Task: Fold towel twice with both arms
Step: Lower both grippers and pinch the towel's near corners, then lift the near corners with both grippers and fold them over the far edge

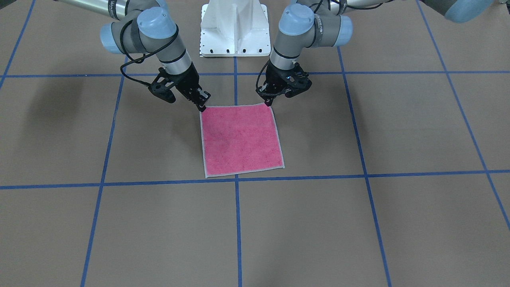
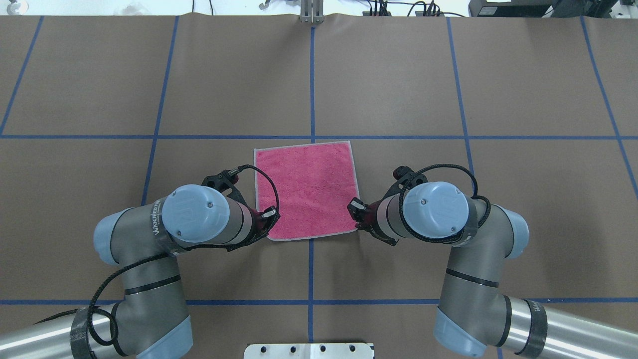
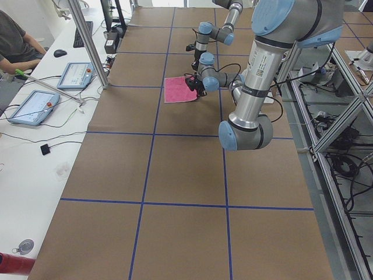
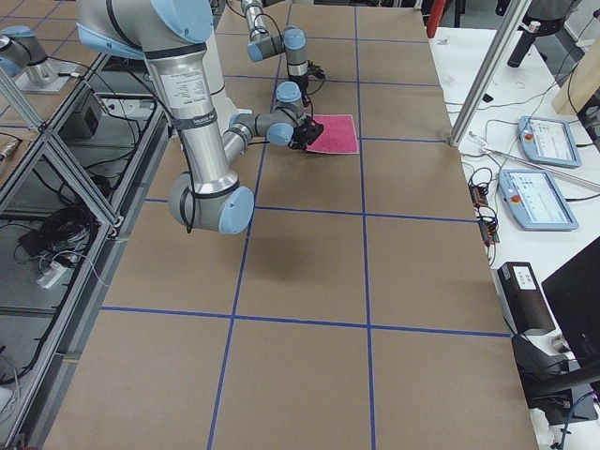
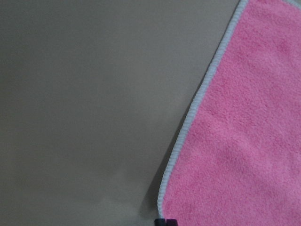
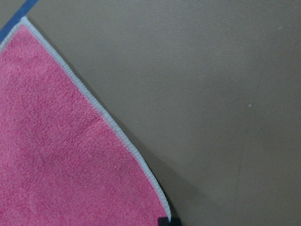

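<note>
The towel (image 1: 241, 139) lies pink-up on the counter (image 1: 358, 223). The left gripper (image 1: 267, 104) and right gripper (image 1: 202, 107) each pinch a robot-side corner.

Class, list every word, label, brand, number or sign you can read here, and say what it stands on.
No text can be read for sure.
On the left arm: pale lettering, too blurred to read.
On the right arm: a printed label, too small to read.
On the towel: none.

Towel (image 1: 241, 137) fluffy terry cloth; table (image 1: 358, 223) matt, seemingly paper.
</note>
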